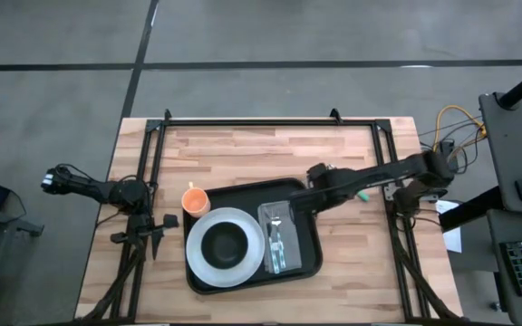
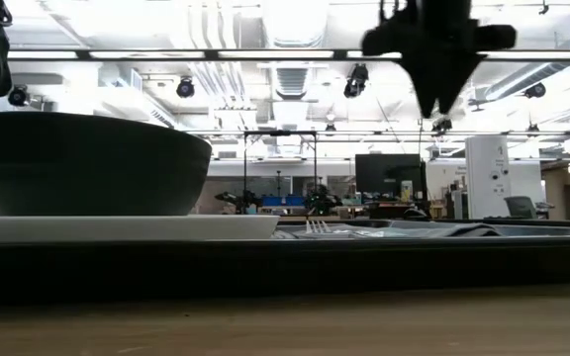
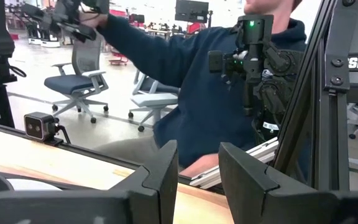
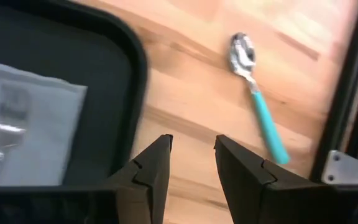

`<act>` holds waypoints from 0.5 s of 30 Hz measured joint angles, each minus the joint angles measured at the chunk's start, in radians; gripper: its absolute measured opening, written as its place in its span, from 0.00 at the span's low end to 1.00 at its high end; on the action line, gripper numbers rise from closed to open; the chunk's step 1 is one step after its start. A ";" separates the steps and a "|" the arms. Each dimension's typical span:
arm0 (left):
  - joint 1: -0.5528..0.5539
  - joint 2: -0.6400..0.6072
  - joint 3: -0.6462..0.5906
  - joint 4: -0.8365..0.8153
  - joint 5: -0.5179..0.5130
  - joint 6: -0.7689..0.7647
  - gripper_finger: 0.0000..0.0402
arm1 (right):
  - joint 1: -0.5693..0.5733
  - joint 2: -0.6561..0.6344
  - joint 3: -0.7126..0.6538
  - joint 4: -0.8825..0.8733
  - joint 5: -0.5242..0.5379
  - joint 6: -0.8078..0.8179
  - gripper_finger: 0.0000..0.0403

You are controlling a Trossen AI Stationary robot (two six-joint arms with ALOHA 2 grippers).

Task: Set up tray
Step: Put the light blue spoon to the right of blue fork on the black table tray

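Tray [image 1: 308, 258] is sitting centre frame with plate [image 1: 243, 258], bowl [image 1: 224, 242], cup, napkin [image 1: 288, 237] and fork [image 1: 276, 237]; spoon [image 4: 256, 93] is lying outside. Right gripper [image 4: 191, 163], jaws parted and empty, is hovering over the tray's corner; left gripper [image 3: 199, 180], parted, is waiting.

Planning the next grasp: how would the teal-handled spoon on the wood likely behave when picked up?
The spoon lies flat on the table, so it probably offers little edge. Its shiny bowl looks slippery; the slim handle may pivot. The right pincer stands open and empty.

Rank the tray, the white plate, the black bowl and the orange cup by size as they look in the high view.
1. Tray
2. White plate
3. Black bowl
4. Orange cup
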 joint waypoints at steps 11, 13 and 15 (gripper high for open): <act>0.000 0.000 0.000 0.000 0.000 0.000 0.24 | -0.039 -0.215 -0.308 0.152 -0.004 -0.091 0.31; 0.000 0.000 0.000 0.000 0.000 0.000 0.24 | -0.056 -0.251 -0.355 0.186 -0.007 -0.125 0.32; 0.000 0.000 0.000 0.000 0.000 0.000 0.24 | -0.078 -0.284 -0.398 0.207 -0.021 -0.161 0.33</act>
